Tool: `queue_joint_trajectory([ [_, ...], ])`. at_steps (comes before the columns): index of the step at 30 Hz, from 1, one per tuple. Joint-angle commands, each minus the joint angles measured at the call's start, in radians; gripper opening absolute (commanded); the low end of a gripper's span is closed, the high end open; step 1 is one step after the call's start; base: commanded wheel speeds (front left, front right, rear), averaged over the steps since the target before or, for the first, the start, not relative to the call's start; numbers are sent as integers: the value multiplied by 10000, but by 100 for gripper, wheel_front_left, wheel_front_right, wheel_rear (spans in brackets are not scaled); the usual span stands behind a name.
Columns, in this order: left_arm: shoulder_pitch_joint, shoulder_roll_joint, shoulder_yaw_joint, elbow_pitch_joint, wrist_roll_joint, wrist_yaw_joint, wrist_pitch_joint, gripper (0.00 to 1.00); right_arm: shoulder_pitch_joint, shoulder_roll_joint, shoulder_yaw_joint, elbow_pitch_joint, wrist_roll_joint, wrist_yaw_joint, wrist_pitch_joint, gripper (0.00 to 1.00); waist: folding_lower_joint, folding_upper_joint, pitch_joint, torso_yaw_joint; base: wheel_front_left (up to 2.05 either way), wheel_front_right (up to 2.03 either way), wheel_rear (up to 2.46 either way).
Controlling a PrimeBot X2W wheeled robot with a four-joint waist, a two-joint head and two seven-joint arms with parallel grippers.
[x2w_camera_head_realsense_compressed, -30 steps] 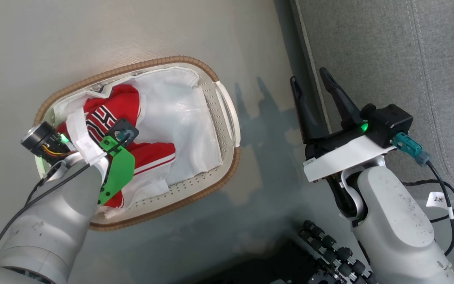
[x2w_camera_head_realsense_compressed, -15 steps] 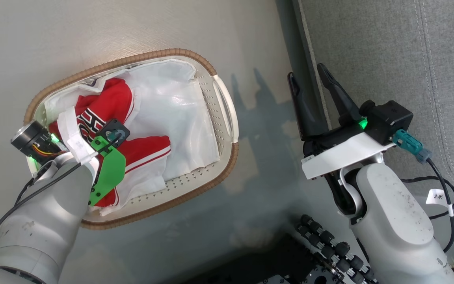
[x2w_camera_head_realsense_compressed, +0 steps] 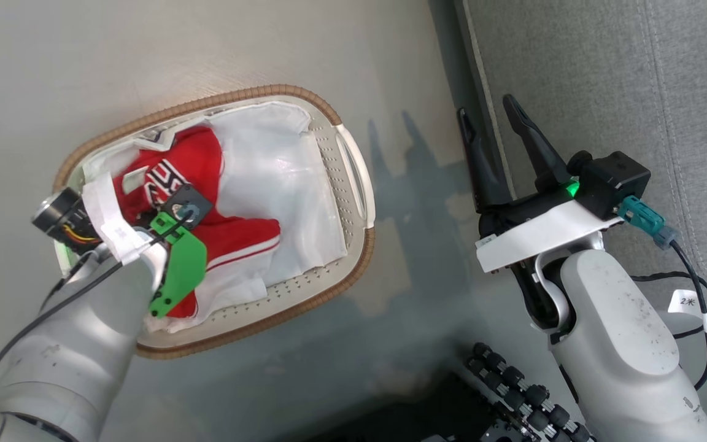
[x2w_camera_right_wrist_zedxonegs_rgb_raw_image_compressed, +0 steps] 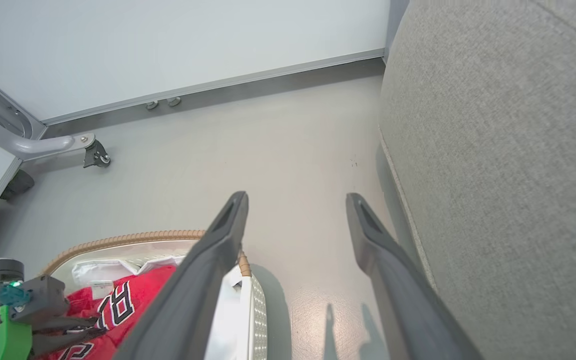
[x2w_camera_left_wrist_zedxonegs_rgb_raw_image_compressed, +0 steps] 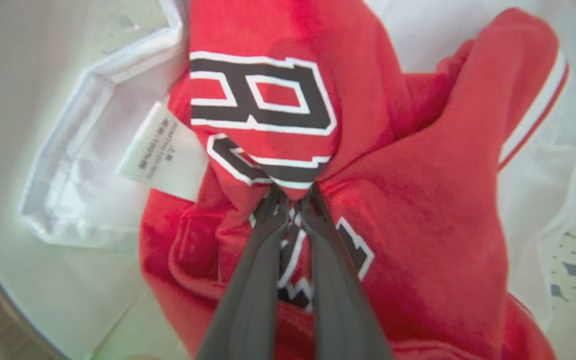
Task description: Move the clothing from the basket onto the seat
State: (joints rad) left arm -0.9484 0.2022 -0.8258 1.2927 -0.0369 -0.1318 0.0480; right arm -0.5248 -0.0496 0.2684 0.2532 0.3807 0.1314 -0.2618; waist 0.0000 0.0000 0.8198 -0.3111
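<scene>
Left pincer (x2w_camera_left_wrist_zedxonegs_rgb_raw_image_compressed: 293, 192) has clamped onto the clothing (x2w_camera_left_wrist_zedxonegs_rgb_raw_image_compressed: 418, 200).

Your head camera looks down on the basket (x2w_camera_head_realsense_compressed: 255, 93); your left wrist camera peers closely into it; your right wrist camera, beside it, shares its rim.

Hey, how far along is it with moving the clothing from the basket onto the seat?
Done: nothing delivered yet; the red clothing lies in the basket. In hand: the left gripper is shut on a fold beside the black lettering, not yet lifted clear. The right gripper hangs open between basket and seat. Left: lift it out, carry it to the grey seat, then return for the rest.
</scene>
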Motion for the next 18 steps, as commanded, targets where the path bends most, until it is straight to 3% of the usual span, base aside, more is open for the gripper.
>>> queue_joint_trajectory([
  [1, 119, -85, -59, -14, -129, 24, -186, 0, -43, -34, -53, 65, -57, -14, -48, 100, 0, 0, -305, 112, 0, 0, 0],
  [18, 883, -1098, -1036, -326, -2471, 23, -2390, 0, 856, -38, -763, 632, -798, -14, -48, 100, 0, 0, -2737, 1039, 0, 0, 0],
])
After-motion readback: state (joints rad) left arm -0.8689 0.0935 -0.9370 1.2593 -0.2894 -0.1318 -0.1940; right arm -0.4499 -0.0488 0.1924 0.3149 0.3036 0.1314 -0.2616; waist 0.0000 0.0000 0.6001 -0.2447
